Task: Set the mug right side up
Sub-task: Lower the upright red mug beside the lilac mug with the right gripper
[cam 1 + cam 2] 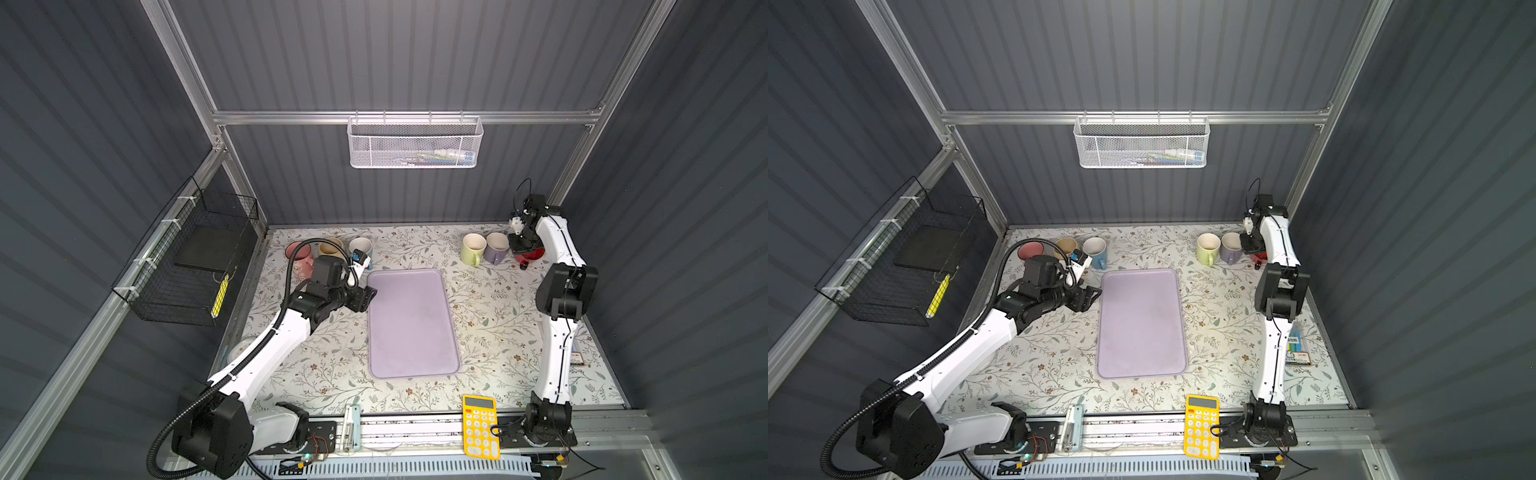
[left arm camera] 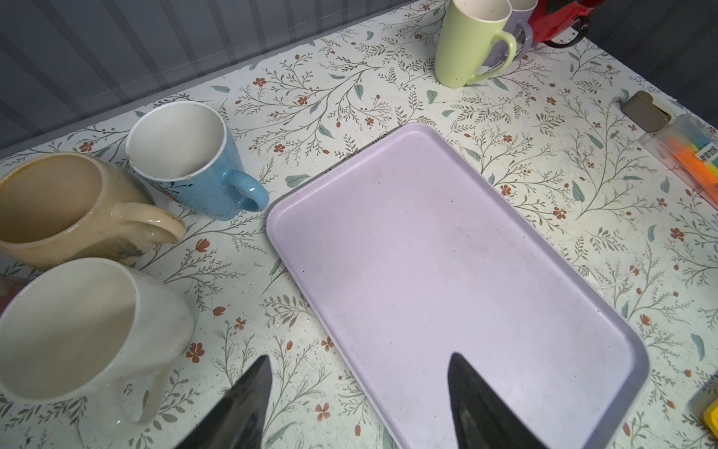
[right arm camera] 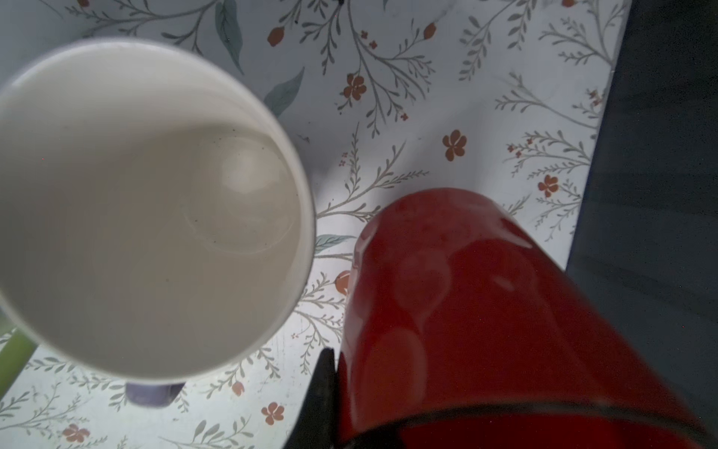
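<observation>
Right end effector [image 3: 332, 383] pinches the red mug [image 3: 466, 311] at its rim wall; glazed ceramic is likely rigid, weighty, slick and breakable. Left end effector [image 2: 360, 355] hangs released.

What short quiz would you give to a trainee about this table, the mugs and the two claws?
1. True or false: a mug stands on the lilac rectangular plastic tray.
2. Choose one. The right claw is: A) open above the tray; B) shut on the glossy red ceramic mug; C) out of view.
3. Fill in the missing word: the left claw is ___ and holds nothing.

Key: 1 false; 2 B; 3 open.
</observation>
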Available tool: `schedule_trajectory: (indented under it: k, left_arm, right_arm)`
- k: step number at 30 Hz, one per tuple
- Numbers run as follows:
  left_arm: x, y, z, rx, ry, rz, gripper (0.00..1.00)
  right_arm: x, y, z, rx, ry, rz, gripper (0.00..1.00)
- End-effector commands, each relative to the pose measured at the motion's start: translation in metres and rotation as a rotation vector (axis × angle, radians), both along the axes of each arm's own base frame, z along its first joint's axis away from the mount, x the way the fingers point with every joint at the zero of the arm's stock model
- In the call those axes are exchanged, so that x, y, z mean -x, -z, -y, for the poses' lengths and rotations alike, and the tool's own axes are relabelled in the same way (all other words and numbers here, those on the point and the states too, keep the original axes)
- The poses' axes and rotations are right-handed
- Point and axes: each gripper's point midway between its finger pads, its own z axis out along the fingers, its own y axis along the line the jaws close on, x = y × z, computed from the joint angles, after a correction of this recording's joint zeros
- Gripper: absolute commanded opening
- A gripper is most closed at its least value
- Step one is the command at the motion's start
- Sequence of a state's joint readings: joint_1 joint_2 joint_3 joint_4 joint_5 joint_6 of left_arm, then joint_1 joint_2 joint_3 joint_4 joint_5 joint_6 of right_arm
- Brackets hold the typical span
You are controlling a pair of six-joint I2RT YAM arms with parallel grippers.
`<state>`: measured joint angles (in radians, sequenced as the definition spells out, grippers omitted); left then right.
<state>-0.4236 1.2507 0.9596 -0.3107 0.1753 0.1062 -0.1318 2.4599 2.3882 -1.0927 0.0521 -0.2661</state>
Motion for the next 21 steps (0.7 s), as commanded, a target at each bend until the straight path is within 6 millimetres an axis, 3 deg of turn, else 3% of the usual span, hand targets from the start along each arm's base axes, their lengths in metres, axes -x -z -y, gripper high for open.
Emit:
schedule_trajectory:
  k: [1, 19, 21]
  left_arm:
    - [-0.003, 0.001, -0.002, -0.016, 0.008, 0.013, 0.72]
    - [-0.004, 0.003, -0.003, -0.024, 0.002, 0.013, 0.72]
    - [-0.004, 0.002, -0.003, -0.022, 0.003, 0.013, 0.72]
  right_arm:
    - [-0.020, -0.019, 0.003, 0.001, 0.007, 0.097, 0.00]
    - [-0.029, 0.001, 0.005, -0.002, 0.013, 0.092, 0.00]
    - [-0.029, 0.002, 0.005, 0.001, 0.014, 0.092, 0.06]
